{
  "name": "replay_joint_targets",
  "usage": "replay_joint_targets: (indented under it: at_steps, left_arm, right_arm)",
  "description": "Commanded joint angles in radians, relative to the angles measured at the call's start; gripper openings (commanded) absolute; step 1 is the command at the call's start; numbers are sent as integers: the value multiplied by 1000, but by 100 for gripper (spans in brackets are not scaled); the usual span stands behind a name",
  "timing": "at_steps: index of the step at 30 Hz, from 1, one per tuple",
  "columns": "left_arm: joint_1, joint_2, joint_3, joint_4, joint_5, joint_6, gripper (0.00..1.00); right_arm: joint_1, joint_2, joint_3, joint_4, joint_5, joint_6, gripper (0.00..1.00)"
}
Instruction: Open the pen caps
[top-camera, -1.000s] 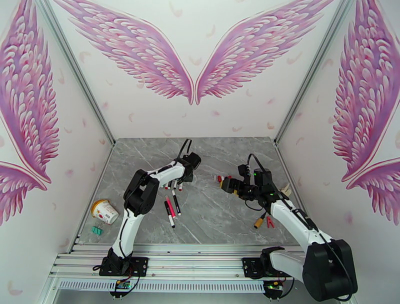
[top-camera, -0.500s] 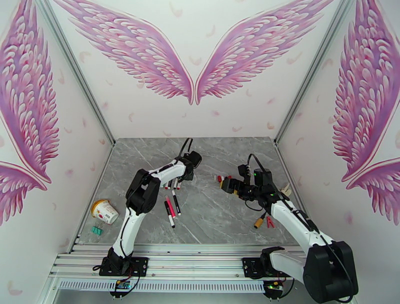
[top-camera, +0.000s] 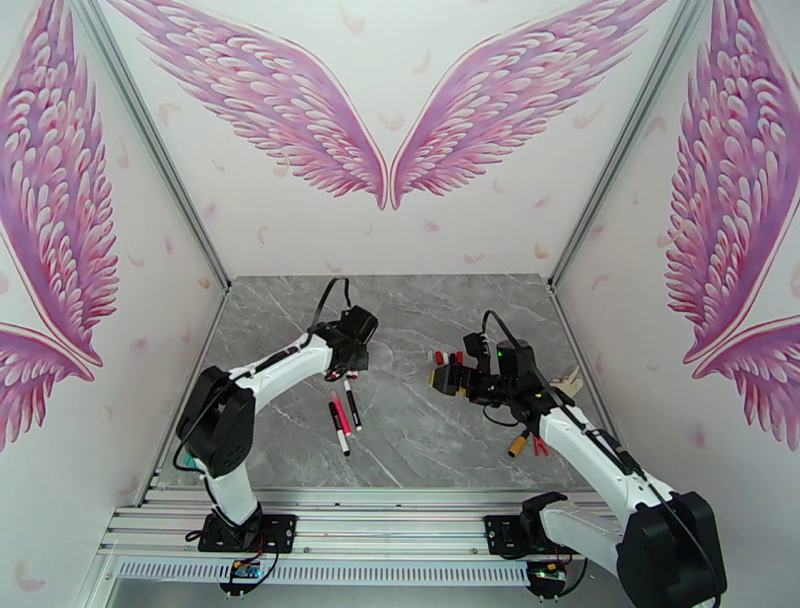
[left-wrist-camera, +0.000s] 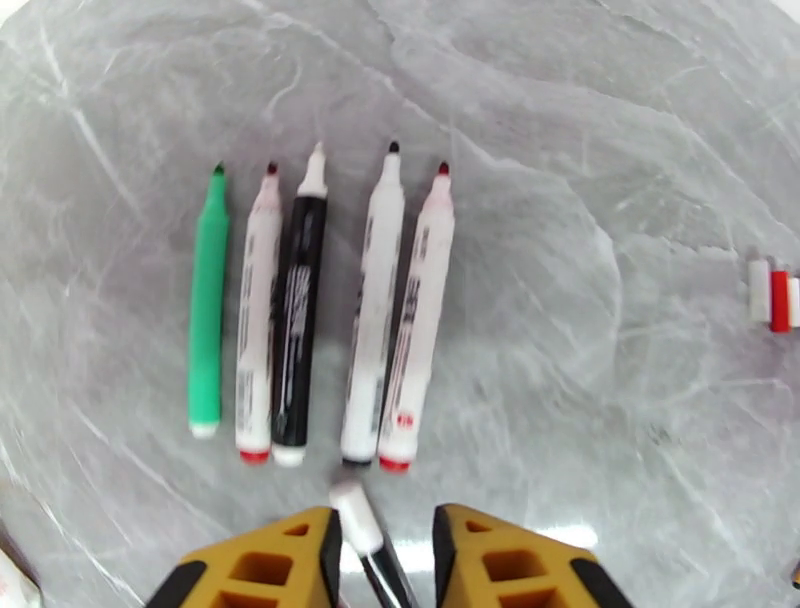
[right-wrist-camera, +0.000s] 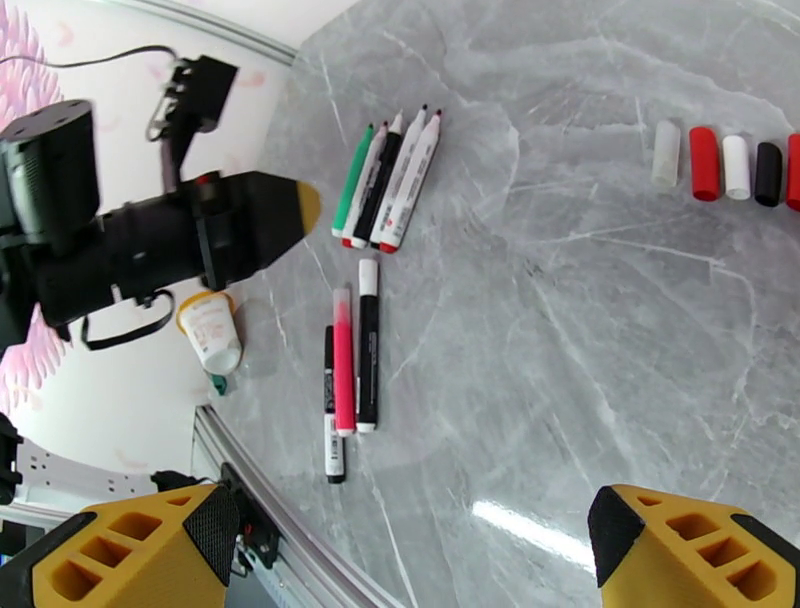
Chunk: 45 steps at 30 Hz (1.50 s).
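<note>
Eight pens (right-wrist-camera: 368, 345) are counted; five are laid uncapped in one row, namely one green, one black and three white; three are laid in a second group, namely one pink and two black with white. Five loose caps (right-wrist-camera: 704, 163) are seen in a line: two red, two whitish, one black, the last red cut by the frame edge. One paper cup (right-wrist-camera: 210, 330) is counted; one orange-and-black cylinder (top-camera: 517, 443) likewise.

My left arm (top-camera: 275, 362) reaches out far and rightward, elbow low; left tool (left-wrist-camera: 385, 520) points down, jaws only narrowly parted. Right arm (top-camera: 585, 445) stretches far and leftward; right tool (right-wrist-camera: 405, 505) faces left, jaws spread wide.
</note>
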Motion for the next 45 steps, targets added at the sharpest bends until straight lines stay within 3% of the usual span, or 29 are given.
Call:
replay_joint_targets:
  at_steps: [1,11,15,25,43,45]
  left_arm:
    - [0,-80,-134,-3,79,-85,32]
    - [-2,-229,-378,37,172,-198,33]
    - [0,-227,-391,24,212,-191,38]
    - [15,-210,-437,38,310,-187,35]
    - [17,-204,-485,77,337,-235,36]
    - [18,-195,-486,70,331,-234,32]
  right_arm:
    - [20,4,49,-45,42,-27,99]
    - [63,69,86,-76,59,-53,99]
    - [77,79,80,-65,60,-50,99]
    - [86,80,72,-63,69,-51,99]
    - [96,79,29,-9,71,-24,99]
    - [97,76,28,-8,71,-24,99]
